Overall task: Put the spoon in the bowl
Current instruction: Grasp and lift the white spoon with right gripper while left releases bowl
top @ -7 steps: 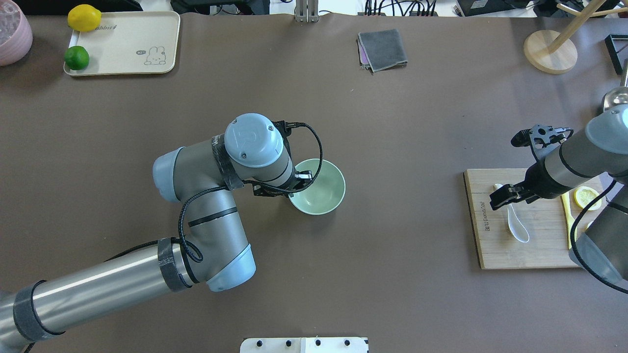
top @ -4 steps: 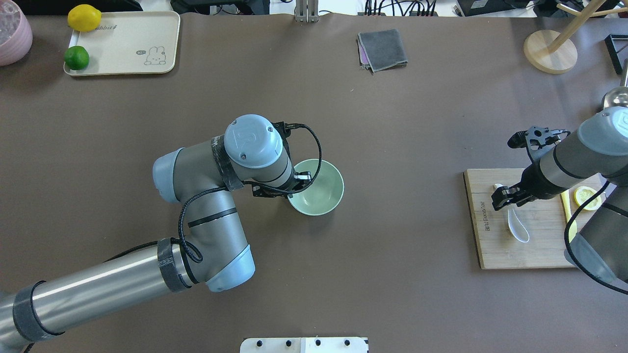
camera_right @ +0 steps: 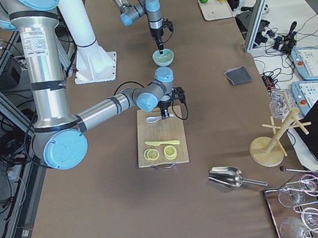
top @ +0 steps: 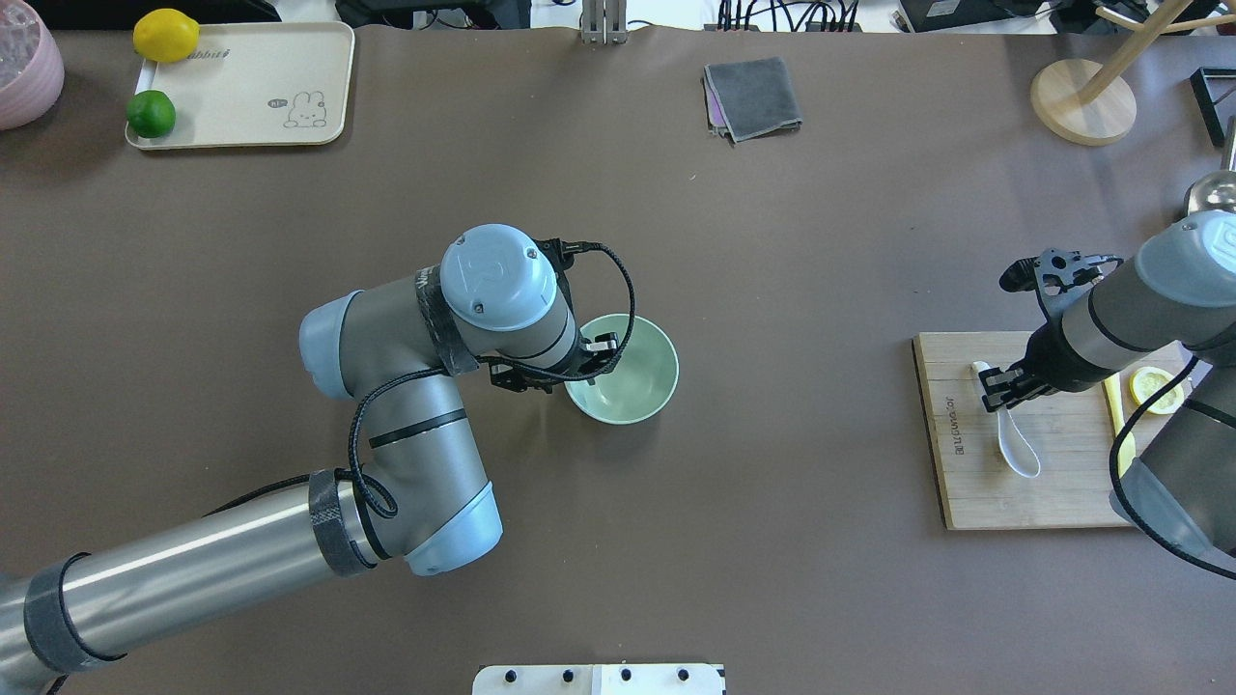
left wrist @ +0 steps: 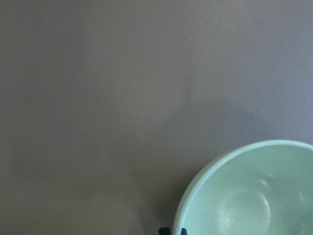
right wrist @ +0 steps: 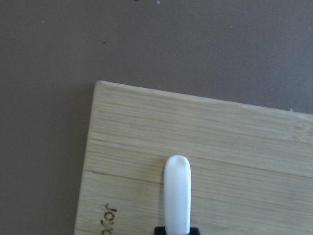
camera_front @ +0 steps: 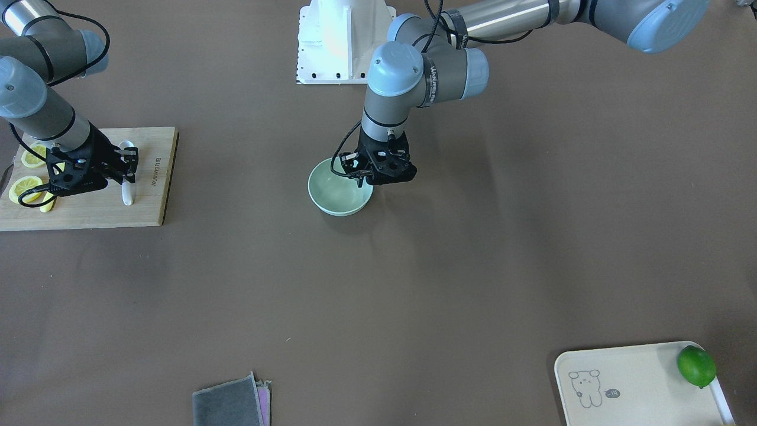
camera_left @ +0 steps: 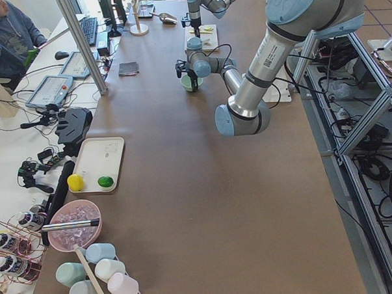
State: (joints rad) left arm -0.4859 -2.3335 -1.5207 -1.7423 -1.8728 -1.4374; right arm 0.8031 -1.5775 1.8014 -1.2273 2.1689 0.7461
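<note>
The white spoon (top: 1019,454) lies on a bamboo cutting board (top: 1043,502) at the table's right, its handle pointing away from me. My right gripper (top: 999,391) is low over the handle and shut on it; the right wrist view shows the handle (right wrist: 177,191) running between the fingertips. The front view shows the same spoon (camera_front: 126,192) and right gripper (camera_front: 126,168). The mint-green bowl (top: 632,372) stands at mid-table. My left gripper (top: 579,365) is opening at its left rim. The bowl (left wrist: 254,196) looks empty.
A yellow knife (top: 1115,415) and lemon slices (top: 1154,388) lie on the board behind the right arm. A cream tray (top: 241,87) with a lime and a lemon sits far left. A grey cloth (top: 753,97) and a wooden stand (top: 1081,101) are at the back.
My right gripper has come down onto the spoon's handle and narrowed around it. The left arm and the bowl have hardly moved.
</note>
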